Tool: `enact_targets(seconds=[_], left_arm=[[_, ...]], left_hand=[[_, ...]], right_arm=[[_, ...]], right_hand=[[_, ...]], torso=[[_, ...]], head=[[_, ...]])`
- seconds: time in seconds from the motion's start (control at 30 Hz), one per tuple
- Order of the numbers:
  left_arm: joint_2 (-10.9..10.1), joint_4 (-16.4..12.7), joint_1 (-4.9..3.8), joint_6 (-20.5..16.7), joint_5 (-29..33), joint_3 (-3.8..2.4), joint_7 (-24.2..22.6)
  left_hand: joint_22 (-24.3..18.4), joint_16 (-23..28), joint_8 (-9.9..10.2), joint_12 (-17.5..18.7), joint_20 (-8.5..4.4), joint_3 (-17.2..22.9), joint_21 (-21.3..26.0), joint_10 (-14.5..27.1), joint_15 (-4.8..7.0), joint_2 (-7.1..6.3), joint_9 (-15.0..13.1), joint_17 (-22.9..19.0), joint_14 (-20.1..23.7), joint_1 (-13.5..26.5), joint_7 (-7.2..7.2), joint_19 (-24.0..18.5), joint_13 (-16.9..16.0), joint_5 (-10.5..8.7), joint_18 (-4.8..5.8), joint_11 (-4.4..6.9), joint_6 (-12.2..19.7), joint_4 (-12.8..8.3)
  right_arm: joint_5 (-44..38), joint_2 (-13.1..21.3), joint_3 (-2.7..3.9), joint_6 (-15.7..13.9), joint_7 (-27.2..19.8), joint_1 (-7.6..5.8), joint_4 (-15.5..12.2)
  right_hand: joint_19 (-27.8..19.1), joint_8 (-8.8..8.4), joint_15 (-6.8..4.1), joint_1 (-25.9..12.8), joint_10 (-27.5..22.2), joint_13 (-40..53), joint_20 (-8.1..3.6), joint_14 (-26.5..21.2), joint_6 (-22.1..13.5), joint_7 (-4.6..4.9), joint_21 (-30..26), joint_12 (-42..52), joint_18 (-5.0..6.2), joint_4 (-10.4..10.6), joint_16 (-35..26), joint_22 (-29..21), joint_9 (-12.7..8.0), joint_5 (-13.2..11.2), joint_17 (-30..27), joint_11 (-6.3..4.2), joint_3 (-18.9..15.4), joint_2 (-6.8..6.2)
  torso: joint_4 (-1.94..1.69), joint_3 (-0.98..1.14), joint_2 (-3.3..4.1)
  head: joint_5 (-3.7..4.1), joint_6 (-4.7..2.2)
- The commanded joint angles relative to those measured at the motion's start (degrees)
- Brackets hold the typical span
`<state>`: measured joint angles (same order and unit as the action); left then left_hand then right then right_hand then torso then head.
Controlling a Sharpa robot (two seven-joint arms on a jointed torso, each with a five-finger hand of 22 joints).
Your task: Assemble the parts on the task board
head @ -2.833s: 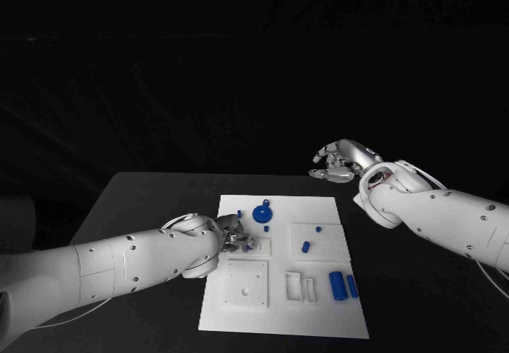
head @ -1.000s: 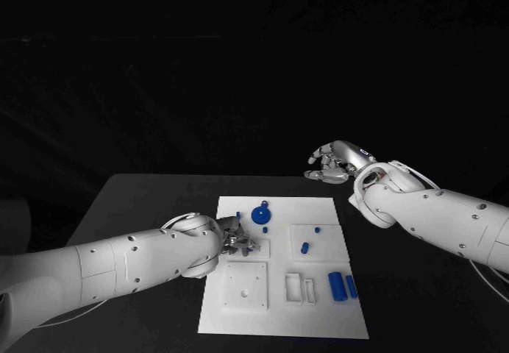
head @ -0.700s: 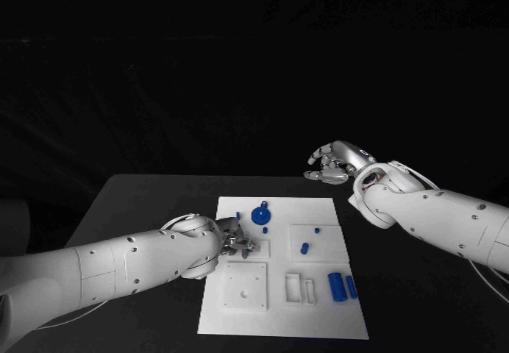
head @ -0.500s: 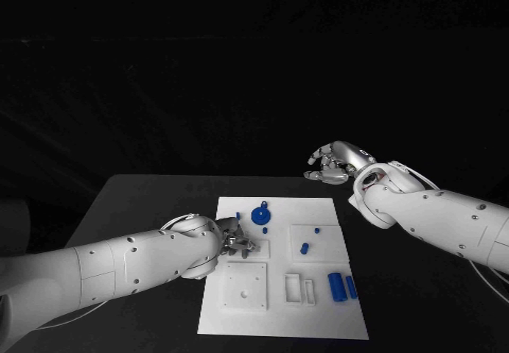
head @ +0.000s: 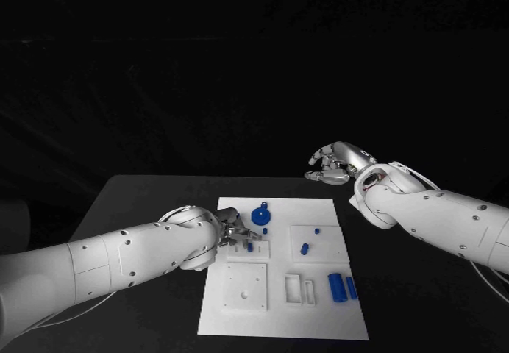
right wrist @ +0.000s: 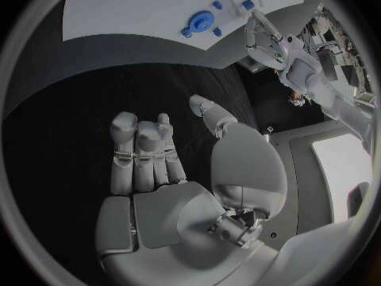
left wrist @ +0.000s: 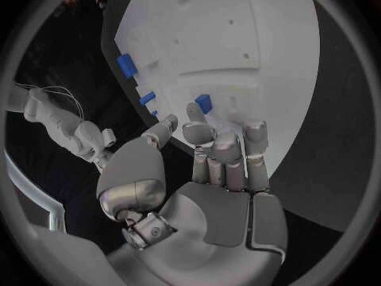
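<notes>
The white task board (head: 278, 309) lies in the middle of the table. My left hand (head: 230, 233) hovers over its left edge with the fingers stretched out and nothing in them. Just past the fingertips (left wrist: 195, 115) a small blue part (head: 250, 247) (left wrist: 203, 103) stands on the board (left wrist: 238, 32). A blue round part (head: 262, 215) (right wrist: 200, 24) lies near the far edge. Small blue pegs (head: 304, 248) sit in the right middle, and two blue cylinders (head: 337, 285) lie at the near right. My right hand (head: 334, 163) (right wrist: 151, 159) hangs above the table beyond the board's far right corner, fingers curled in, holding nothing.
Square and slotted white recesses (head: 245, 285) take up the near half of the board. Black table (head: 148, 198) shows on both sides of it. My left hand (right wrist: 266, 41) also appears by the board (right wrist: 135, 13) in the right wrist view.
My left hand has shifted slightly from the spot it covered, and a small blue part now stands uncovered there. The right hand has stayed put.
</notes>
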<state>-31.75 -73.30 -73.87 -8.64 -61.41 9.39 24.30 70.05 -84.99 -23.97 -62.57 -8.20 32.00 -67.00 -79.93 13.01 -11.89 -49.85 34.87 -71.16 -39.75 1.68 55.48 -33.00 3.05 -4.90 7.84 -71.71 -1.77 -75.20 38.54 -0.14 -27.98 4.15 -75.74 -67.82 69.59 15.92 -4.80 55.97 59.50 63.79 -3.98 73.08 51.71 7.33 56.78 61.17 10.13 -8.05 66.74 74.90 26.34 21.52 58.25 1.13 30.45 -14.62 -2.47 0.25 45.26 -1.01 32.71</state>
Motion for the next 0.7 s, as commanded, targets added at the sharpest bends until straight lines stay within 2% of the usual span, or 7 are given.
enact_targets(seconds=[0.03, 0.17, 0.27, 0.33, 0.47, 0.57, 0.7], left_arm=[[-0.16, -0.32, -0.28, 1.53, 1.88, -0.34, -0.52], [-0.52, -0.53, -0.54, 1.81, 2.53, -1.08, -0.76], [-0.91, -0.53, -0.7, 1.66, 2.69, -2.21, -0.85], [-1.17, -0.26, -1.35, 1.6, 3.08, -2.42, -1.03], [-1.63, 0.82, -2.84, 2.18, 4.0, -2.56, -1.23], [-1.56, 2.28, -3.48, 2.16, 4.16, -2.56, -1.32], [-0.77, 5.56, -4.17, 3.05, 4.16, -2.56, -1.25]], left_hand=[[-0.04, -0.06, 0.24, -0.04, -7.3, -0.03, 0.34, 0.31, 0.12, -1.09, 0.14, -0.1, 0.32, -0.21, -0.03, -0.33, 0.11, -0.23, -1.14, -0.11, 0.48, 0.39], [-0.06, -0.04, 0.26, -0.02, -7.31, 0.01, 0.36, 0.33, 0.12, -1.2, 0.16, -0.11, 0.34, -0.25, -0.04, -0.34, 0.13, -0.23, -1.16, -0.12, 0.49, 0.49], [-0.13, 0.49, 0.73, 0.54, -7.33, 0.34, 0.52, 0.85, 0.13, -1.14, 0.33, -0.38, 0.82, -1.07, -0.24, -0.51, 0.4, -0.21, -1.23, -0.27, 1.21, 0.36], [-0.23, 1.13, 1.11, 1.15, -7.21, 0.23, 0.79, 1.21, 0.01, -0.79, 0.46, -0.71, 1.3, -1.57, -0.47, -0.85, 0.73, -0.22, -1.15, -0.5, 1.69, 0.2], [-0.54, 2.41, 2.2, 2.7, -6.79, -1.51, 1.55, 1.52, -0.57, 1.44, 0.84, -1.51, 1.85, -3.44, -0.99, -1.73, 1.58, -0.15, -0.73, -1.03, 2.32, -1.7], [-0.83, 3.81, 3.36, 4.1, -6.57, -2.43, 2.21, 2.32, -0.88, 2.57, 1.25, -2.48, 2.38, -4.58, -1.44, -2.23, 2.21, -0.1, -0.47, -1.39, 3.39, -2.99], [-1.3, 5.16, 4.61, 5.47, -6.28, -3.06, 3.27, 3.39, -1.24, 2.88, 1.72, -3.46, 3.13, -4.88, -1.94, -2.95, 2.74, -0.02, -0.12, -1.84, 4.85, -3.41]], right_arm=[[-0.4, 0.03, 0.02, 0.45, -0.55, 0.03, 0.01], [-0.4, 0.1, 0.02, 0.46, -0.56, 0.03, -0.02], [-0.4, 0.2, 0.02, 0.43, -0.56, 0.03, -0.02], [-0.4, 0.25, 0.02, 0.45, -0.56, 0.03, -0.04], [-0.4, 0.39, 0.02, 0.44, -0.55, 0.03, -0.07], [-0.39, 0.42, 0.02, 0.43, -0.54, 0.03, -0.07], [-0.38, 0.43, 0.02, 0.44, -0.53, 0.03, -0.1]], right_hand=[[-0.06, 0.17, -0.38, -0.35, -0.25, -0.07, -0.45, -0.06, -0.06, 0.27, -0.26, 0.19, 4.87, 0.0, -0.26, 0.42, -0.05, 0.29, 0.08, -0.01, -0.31, 0.05], [-0.06, 0.17, -0.38, -0.36, -0.25, -0.08, -0.45, -0.06, -0.06, 0.27, -0.27, 0.19, 4.87, 0.01, -0.26, 0.42, -0.06, 0.3, 0.08, -0.01, -0.32, 0.05], [-0.06, 0.16, -0.38, -0.39, -0.25, -0.08, -0.45, -0.06, -0.06, 0.27, -0.27, 0.19, 4.87, 0.02, -0.26, 0.42, -0.06, 0.32, 0.08, 0.0, -0.33, 0.05], [-0.05, 0.16, -0.37, -0.43, -0.25, -0.09, -0.45, -0.06, -0.07, 0.27, -0.28, 0.2, 4.87, 0.04, -0.27, 0.43, -0.06, 0.34, 0.08, 0.0, -0.36, 0.05], [-0.05, 0.15, -0.37, -0.45, -0.25, -0.1, -0.45, -0.05, -0.08, 0.28, -0.28, 0.2, 4.87, 0.05, -0.27, 0.43, -0.07, 0.37, 0.09, 0.0, -0.37, 0.07], [-0.05, 0.15, -0.37, -0.44, -0.25, -0.11, -0.45, -0.05, -0.09, 0.28, -0.29, 0.21, 4.87, 0.05, -0.27, 0.43, -0.07, 0.39, 0.09, 0.0, -0.37, 0.07], [-0.03, 0.07, -0.37, -0.4, -0.23, -0.13, -0.47, -0.03, -0.23, 0.3, -0.3, 0.23, 4.87, 0.03, -0.27, 0.44, -0.11, 0.43, 0.1, 0.01, -0.36, 0.11]], torso=[[0.01, 0.02, -0.02], [0.03, 0.03, 0.03], [0.06, -0.01, 0.06], [0.09, -0.03, 0.05], [0.1, 0.03, 0.06], [0.04, 0.05, 0.07], [-0.02, -0.01, 0.08]], head=[[-0.08, -0.03], [-0.17, -0.15], [-0.09, -0.13], [-0.09, -0.14], [-0.1, -0.22], [-0.12, -0.39], [-0.03, -0.58]])
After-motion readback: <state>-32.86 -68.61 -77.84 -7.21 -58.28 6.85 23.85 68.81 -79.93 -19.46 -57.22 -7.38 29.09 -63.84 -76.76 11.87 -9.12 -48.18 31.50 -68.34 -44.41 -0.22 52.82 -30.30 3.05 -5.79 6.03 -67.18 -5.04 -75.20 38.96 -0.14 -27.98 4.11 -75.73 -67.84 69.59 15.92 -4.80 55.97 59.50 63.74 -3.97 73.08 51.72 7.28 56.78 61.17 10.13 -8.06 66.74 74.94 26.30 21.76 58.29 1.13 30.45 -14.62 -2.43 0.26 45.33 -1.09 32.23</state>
